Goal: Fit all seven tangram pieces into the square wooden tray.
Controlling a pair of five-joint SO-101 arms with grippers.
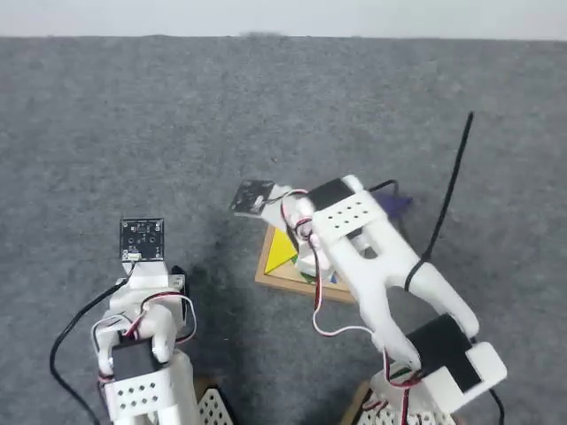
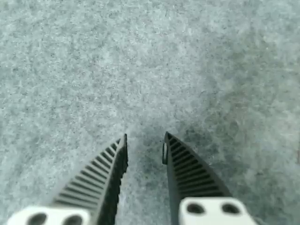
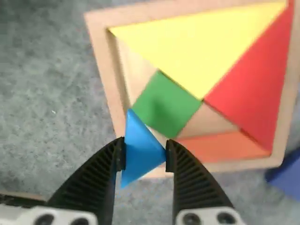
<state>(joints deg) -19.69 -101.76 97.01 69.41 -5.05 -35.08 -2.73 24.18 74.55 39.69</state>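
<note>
Four pieces are sitting in the wooden tray [image 3: 103,61] – the yellow triangle [image 3: 197,47], the red triangle [image 3: 253,93], the green square [image 3: 164,105] and an orange piece [image 3: 220,146]. The right gripper [image 3: 143,146] is pinching a small blue triangle [image 3: 139,158] at the tray's rim beside the green square, not yet seated. A purple piece [image 1: 395,204] is lying outside, just far-right of the tray. The left gripper [image 2: 145,138] is hanging narrowly parted and empty over bare carpet [image 2: 140,56], well to the left.

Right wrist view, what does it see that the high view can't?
Right wrist view alone: the right claw pinching the blue triangle, plus the red triangle and orange piece in the wooden tray. High view alone: the left arm, apart from the wooden tray. Both: the wooden tray and the yellow triangle.
</note>
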